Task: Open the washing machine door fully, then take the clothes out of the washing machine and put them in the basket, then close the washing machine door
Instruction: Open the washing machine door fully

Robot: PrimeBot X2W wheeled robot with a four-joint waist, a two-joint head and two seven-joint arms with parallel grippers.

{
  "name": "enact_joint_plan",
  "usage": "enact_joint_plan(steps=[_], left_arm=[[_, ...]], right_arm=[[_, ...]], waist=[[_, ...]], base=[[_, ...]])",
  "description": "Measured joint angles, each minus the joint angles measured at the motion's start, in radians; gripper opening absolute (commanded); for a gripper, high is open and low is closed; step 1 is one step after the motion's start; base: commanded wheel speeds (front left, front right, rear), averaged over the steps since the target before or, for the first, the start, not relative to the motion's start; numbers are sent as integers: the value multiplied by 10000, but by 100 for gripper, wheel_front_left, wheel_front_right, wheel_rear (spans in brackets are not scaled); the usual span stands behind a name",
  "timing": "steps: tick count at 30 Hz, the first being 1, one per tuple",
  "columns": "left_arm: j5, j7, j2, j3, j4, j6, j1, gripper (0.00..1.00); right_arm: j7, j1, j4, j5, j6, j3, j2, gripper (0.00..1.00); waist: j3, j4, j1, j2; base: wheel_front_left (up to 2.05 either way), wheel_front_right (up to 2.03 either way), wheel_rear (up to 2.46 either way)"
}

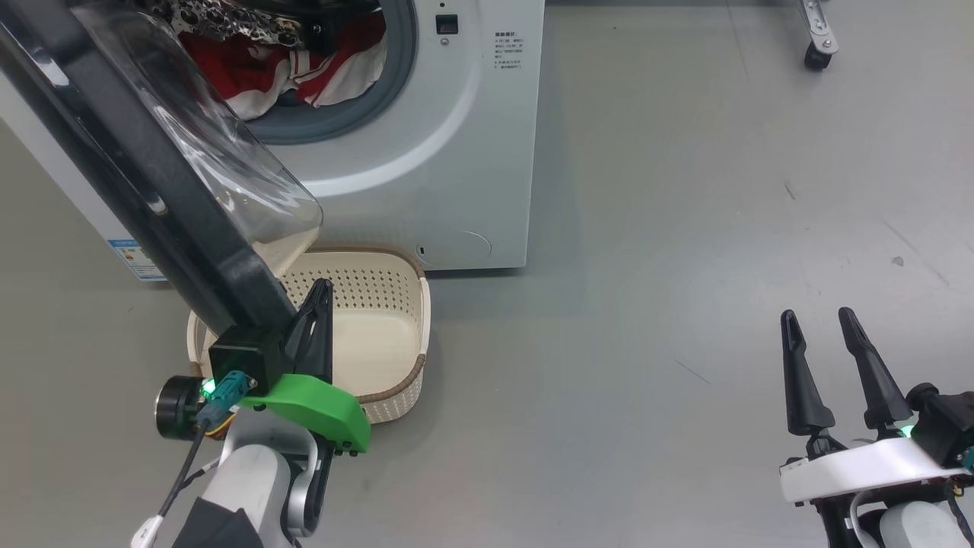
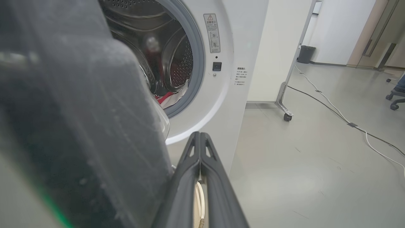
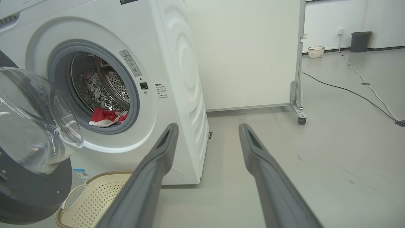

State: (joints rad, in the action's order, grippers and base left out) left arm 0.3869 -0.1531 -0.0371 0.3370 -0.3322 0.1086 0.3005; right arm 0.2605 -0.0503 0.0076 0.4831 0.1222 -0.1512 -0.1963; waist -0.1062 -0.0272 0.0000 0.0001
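Note:
The white washing machine [image 1: 456, 152] stands at the upper left with its door [image 1: 144, 183] swung out, black rim and clear glass bowl toward me. Red and white clothes [image 1: 304, 65] lie in the drum. The cream basket [image 1: 380, 327] sits on the floor below the door. My left gripper [image 1: 321, 289] is shut on nothing, over the basket, close against the door's lower edge; whether it touches is unclear. The left wrist view has the dark door rim [image 2: 79, 126] just left of the shut fingers [image 2: 190, 164]. My right gripper [image 1: 818, 320] stands open over bare floor at the lower right.
A wheeled partition stands right of the machine, its caster [image 3: 301, 120] on the floor. Cables [image 2: 348, 123] run across the grey floor behind it. A dark bin [image 2: 306, 53] and a chair base [image 2: 394, 104] stand far off. Open floor lies between the basket and my right gripper.

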Motion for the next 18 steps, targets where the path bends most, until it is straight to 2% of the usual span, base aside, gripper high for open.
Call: enact_joint_plan(steps=[8,18], left_arm=[[184,-157,10,174,-201,2,146,0],[393,-345,63,460,-441,4,234,0]], right_arm=[[0,2,2,0,0,144,-8,100],[0,-3,-6,0,0,209,-65,100]], waist=[[2,95,-1,0],[3,532,0,0]], base=[[0,0,0],[0,0,0]])
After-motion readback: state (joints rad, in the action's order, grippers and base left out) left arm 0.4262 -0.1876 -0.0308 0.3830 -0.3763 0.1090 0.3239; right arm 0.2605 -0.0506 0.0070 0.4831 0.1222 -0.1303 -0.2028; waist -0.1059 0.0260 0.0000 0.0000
